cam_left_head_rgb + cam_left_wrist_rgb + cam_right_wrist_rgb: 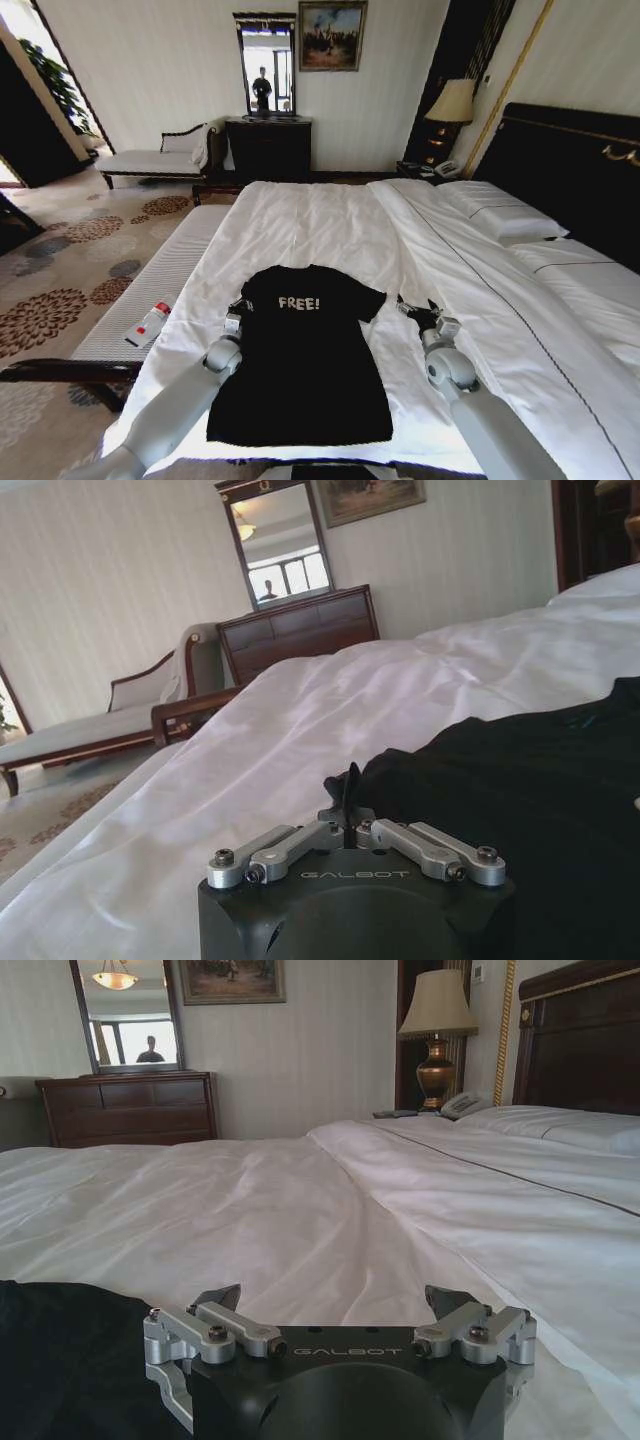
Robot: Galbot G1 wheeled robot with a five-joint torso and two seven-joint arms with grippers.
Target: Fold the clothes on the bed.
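Black T-shirt (pixel 300 360) spread flat on the bed (pixel 330 225), chest lettering up. Left tool (pixel 346 798) clenched at the shirt's left sleeve edge, right tool (pixel 340 1305) released on bare duvet beside the right sleeve — uneven. Risk, by judgement: lifting one-sided, dragging the shirt askew, or pinching duvet along with cloth — a crooked fold.

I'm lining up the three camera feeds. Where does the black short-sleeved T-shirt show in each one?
Head view: the black short-sleeved soft T-shirt lies flat at lower centre on the white bed, between both arms.
Left wrist view: it fills the right side, just beyond the left hand.
Right wrist view: a dark edge at lower left, beside the right hand.
Shared landmark: the dark-framed wall mirror.
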